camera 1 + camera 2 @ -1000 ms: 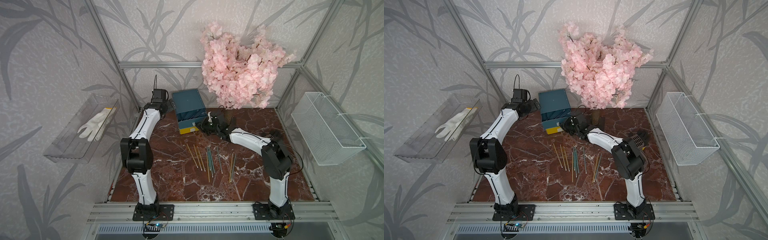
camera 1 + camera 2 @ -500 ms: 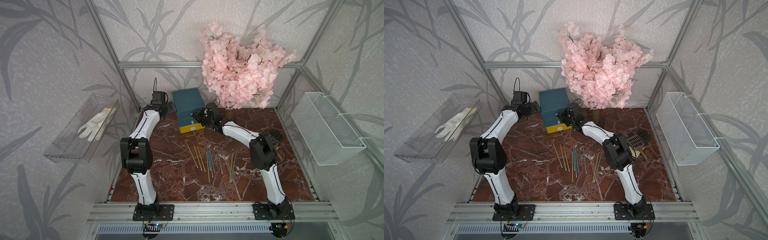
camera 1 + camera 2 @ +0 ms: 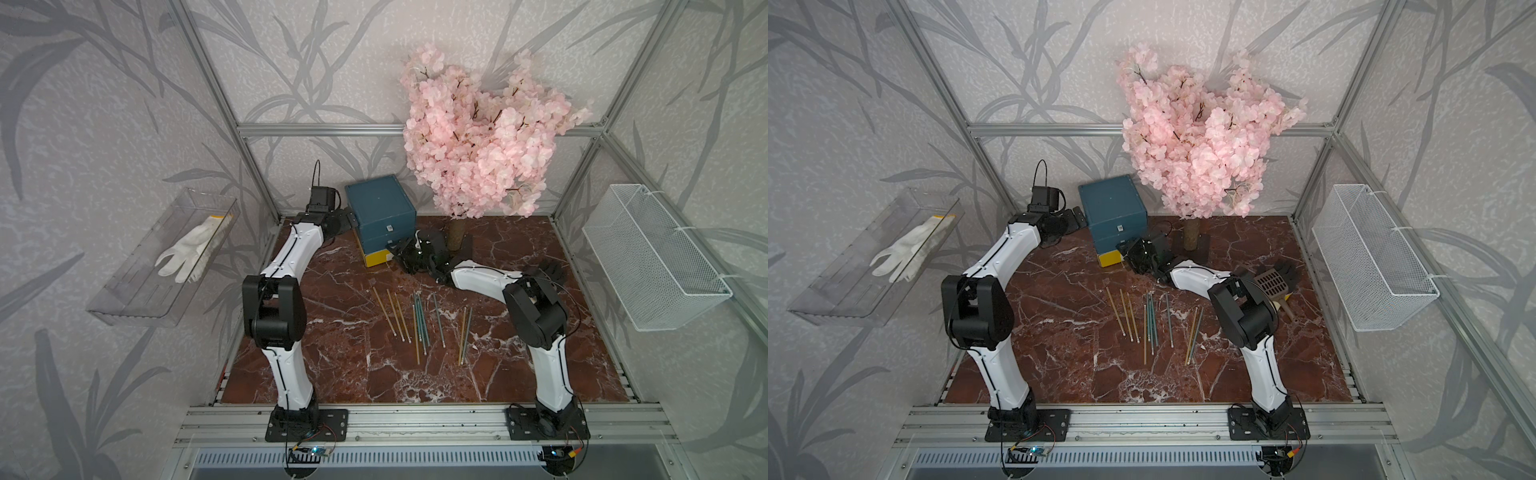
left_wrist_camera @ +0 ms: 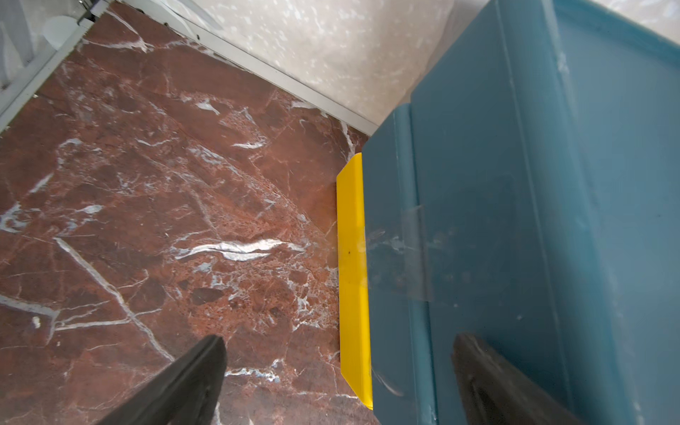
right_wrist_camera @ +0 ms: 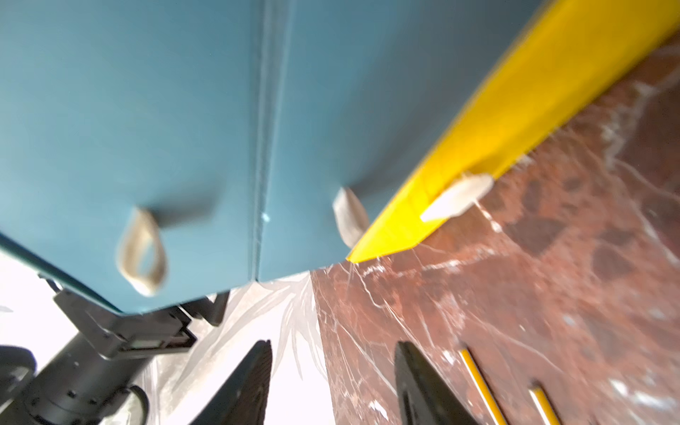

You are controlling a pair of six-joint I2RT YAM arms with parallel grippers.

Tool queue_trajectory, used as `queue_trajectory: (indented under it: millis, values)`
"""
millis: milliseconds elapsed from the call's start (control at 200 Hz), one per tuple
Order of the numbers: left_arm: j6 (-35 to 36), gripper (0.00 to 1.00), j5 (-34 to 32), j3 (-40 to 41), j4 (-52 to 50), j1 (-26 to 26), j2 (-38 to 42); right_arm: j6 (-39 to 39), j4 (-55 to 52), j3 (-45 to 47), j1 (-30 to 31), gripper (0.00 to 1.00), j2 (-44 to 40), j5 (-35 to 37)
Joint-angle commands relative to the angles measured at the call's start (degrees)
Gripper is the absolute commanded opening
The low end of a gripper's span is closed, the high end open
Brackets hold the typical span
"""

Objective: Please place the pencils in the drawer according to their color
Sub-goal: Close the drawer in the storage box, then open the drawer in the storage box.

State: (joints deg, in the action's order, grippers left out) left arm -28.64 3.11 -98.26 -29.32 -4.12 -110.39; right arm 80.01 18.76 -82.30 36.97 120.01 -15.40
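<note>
The drawer is sitting at twelve o'clock on the marble table, its yellow bottom tray poking slightly out; the pencils are lying loose at centre; the right gripper is hovering before the tabs, jaws parted and empty; the left gripper is gaping wide beside the chest's nine o'clock side; the blossom tree is crowding in at two o'clock.

Right gripper is crowding the drawer front, jaws parted; left gripper is flanking its side. Blossom tree is overhanging beside. Table around the pencils is lying open.
</note>
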Motion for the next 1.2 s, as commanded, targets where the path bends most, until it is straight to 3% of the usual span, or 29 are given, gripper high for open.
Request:
queue_trajectory:
  millis: [0,180,360,780,930,1065,1155,1195]
  values:
    - [0.43,1.0,-1.48,0.2,-0.76,-0.24,2.79,1.22,9.81,3.74,-0.04,0.57,-2.6,1.63]
    - [-0.16,1.0,-7.68,-0.73,-3.26,1.68,4.66,1.8,18.5,6.82,-0.3,0.58,0.48,4.35]
    - [-1.05,1.0,-13.05,0.16,-5.37,3.4,7.78,2.62,20.1,4.03,-1.18,0.58,4.12,5.28]
    - [-3.4,1.0,-8.98,11.07,-3.16,3.65,16.36,2.35,14.38,-7.04,-2.12,0.52,11.78,4.94]
    - [-3.5,1.0,-8.4,13.3,-3.08,3.59,17.67,2.8,12.92,-9.84,-2.17,0.42,14.06,4.07]
    - [-4.14,1.0,-7.13,14.48,-3.02,3.51,18.53,2.64,13.2,-9.31,-2.24,0.21,14.2,3.47]
    - [-4.72,1.0,-6.12,15.54,-2.76,3.53,19.26,2.61,13.83,-7.86,-2.25,0.02,13.56,2.82]
    - [-5.09,1.0,-5.57,16.03,-2.66,3.48,19.54,2.72,14.05,-6.89,-2.28,0.0,12.97,2.58]
